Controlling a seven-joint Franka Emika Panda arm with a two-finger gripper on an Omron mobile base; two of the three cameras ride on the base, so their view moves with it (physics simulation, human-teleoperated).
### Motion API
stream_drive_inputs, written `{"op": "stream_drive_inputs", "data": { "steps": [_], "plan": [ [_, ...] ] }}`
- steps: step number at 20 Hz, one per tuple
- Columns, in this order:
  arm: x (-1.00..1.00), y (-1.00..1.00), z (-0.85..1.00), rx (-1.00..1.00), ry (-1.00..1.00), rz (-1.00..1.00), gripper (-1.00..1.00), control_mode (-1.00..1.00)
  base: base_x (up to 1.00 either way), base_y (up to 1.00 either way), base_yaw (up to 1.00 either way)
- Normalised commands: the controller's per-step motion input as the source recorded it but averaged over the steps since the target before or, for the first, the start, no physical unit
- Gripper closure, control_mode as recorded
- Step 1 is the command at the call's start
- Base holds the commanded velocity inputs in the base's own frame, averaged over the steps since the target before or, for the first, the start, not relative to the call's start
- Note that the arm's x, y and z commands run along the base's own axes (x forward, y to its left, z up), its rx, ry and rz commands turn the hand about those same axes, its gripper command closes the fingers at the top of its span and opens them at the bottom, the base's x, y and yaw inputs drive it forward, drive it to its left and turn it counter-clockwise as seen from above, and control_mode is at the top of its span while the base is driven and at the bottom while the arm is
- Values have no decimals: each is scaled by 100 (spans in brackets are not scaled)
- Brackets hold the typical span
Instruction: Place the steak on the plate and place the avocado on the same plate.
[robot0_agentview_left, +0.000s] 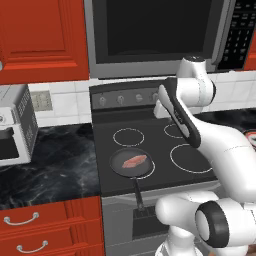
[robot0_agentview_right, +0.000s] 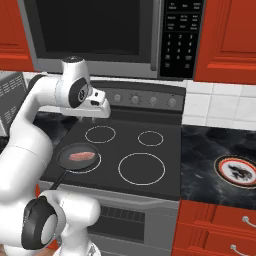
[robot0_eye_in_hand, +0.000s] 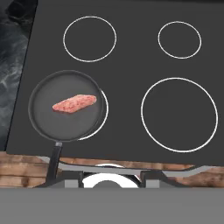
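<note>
The steak (robot0_eye_in_hand: 74, 103) lies flat in the middle of the pan (robot0_eye_in_hand: 41, 120), at the left of the hand view. It is a small pink-red slab with pale streaks and a long, uneven shape. The pan is round, black and shallow, with a thin handle that points toward the bottom of the frame. It sits on the front left ring of the stove (robot0_eye_in_hand: 131, 65), which is flat and dark with four white circles.

The plate (robot0_agentview_right: 237, 171) is at the right edge of the right base view, on the black marble table (robot0_agentview_right: 210, 150) beside the stove. It is round and flat, with a white face, a dark centre and an orange-red rim. It has nothing on it.

So the task looks to be at its start. The steak is not on the plate yet, and the avocado has not been put there either.

The gripper (robot0_agentview_right: 92, 118) hangs high over the back of the stove, well apart from the steak. Whether its fingers are apart or together cannot be told.
</note>
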Motion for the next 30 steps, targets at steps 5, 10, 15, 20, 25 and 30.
{"op": "stream_drive_inputs", "data": {
  "steps": [5,10,15,20,25,30],
  "plan": [
    [-16,23,-10,0,2,4,-100,-100,0,0,0],
    [-33,62,-32,0,6,2,-100,-100,0,0,0],
    [-2,65,-22,0,1,0,-100,-100,0,0,0],
    [13,14,-10,0,0,-5,-100,-100,0,0,0],
    [56,-4,-34,4,5,-35,-100,-100,0,0,0],
    [47,-21,-60,22,9,-52,-100,-100,0,0,0]
  ]
}}
